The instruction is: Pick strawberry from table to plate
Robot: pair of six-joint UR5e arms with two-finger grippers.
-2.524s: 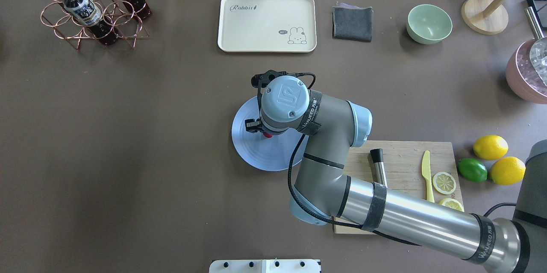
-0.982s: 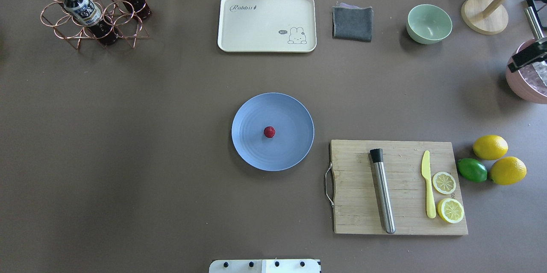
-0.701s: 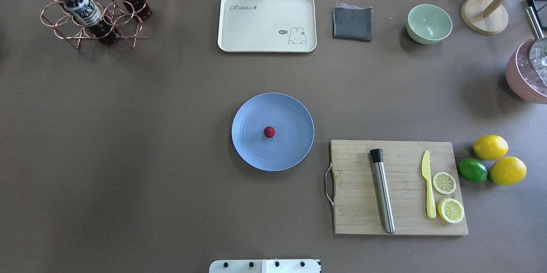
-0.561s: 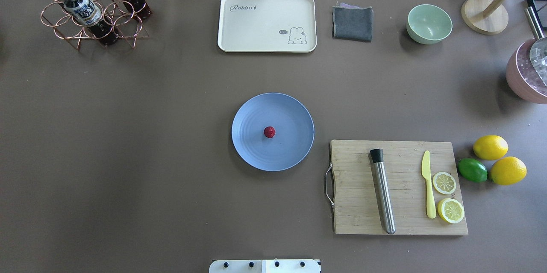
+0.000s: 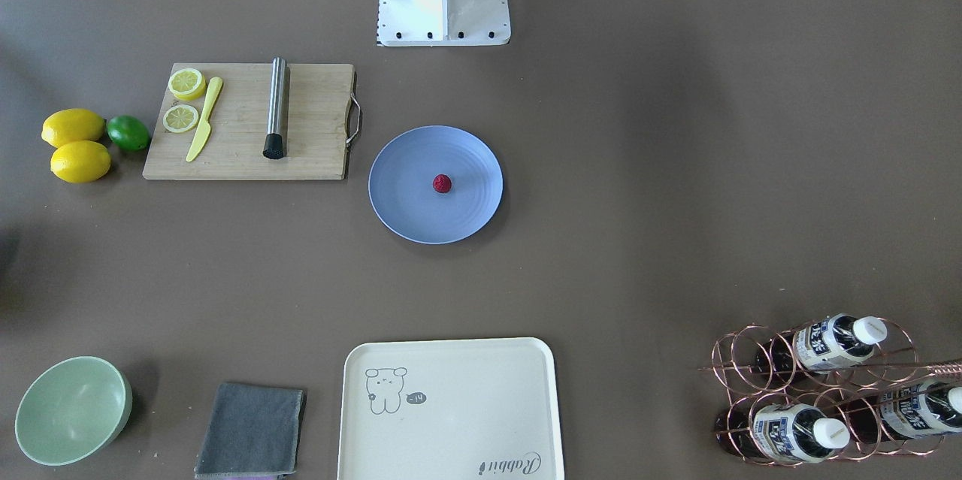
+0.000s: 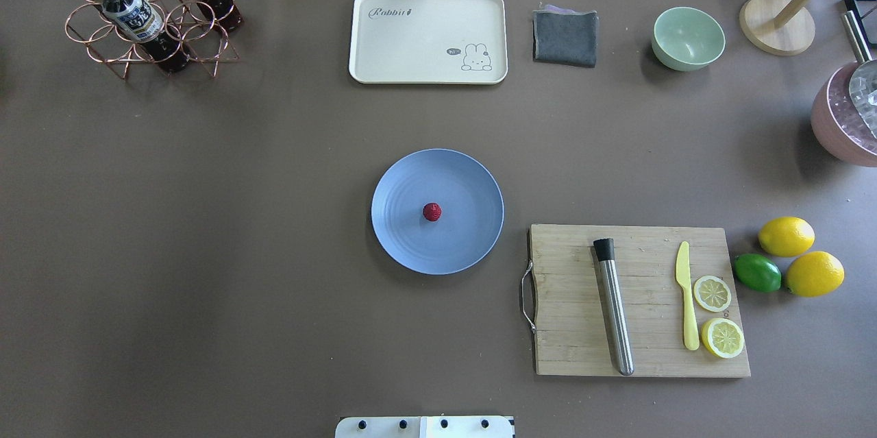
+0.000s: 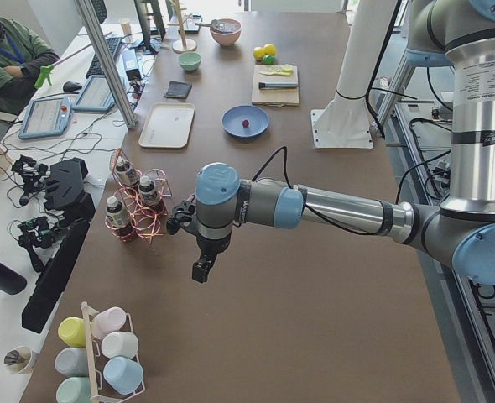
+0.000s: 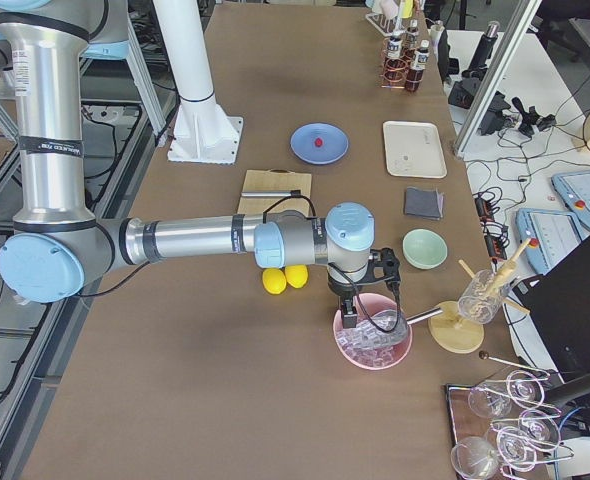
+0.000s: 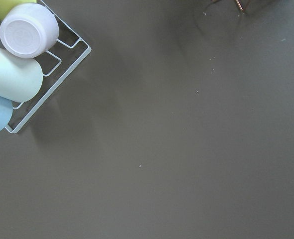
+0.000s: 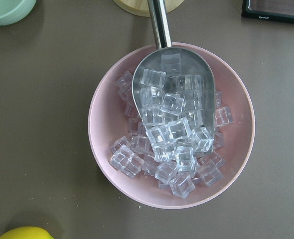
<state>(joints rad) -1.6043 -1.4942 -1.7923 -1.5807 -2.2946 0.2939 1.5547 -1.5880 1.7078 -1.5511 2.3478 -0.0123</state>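
Note:
The small dark-red strawberry [image 6: 431, 212] [image 5: 442, 183] lies near the middle of the round blue-grey plate [image 6: 466, 239] [image 5: 406, 202], which sits mid-table [image 6: 240, 219]. Nothing touches either. Both also show far off in the side views, strawberry [image 7: 246, 123] on plate [image 7: 235, 128]. My left gripper [image 7: 199, 270] hangs over bare table far from the plate, near a bottle rack; it is open. My right gripper [image 8: 347, 318] hovers above a pink bowl of ice cubes [image 10: 172, 129]; whether it is open or shut I cannot tell. Neither wrist view shows fingers.
A cutting board [image 6: 575, 328] with a metal muddler [image 6: 613, 314], yellow knife and lemon slices lies right of the plate, two lemons and a lime [image 6: 757, 273] beyond it. At the far edge stand a cream tray [image 6: 428, 37], grey cloth, green bowl [image 6: 688, 38] and bottle rack [image 6: 144, 13].
2.5 s ago the right arm reached over the plate with its gripper at the strawberry. It has since drawn back out of the overhead view; the strawberry has stayed on the plate.

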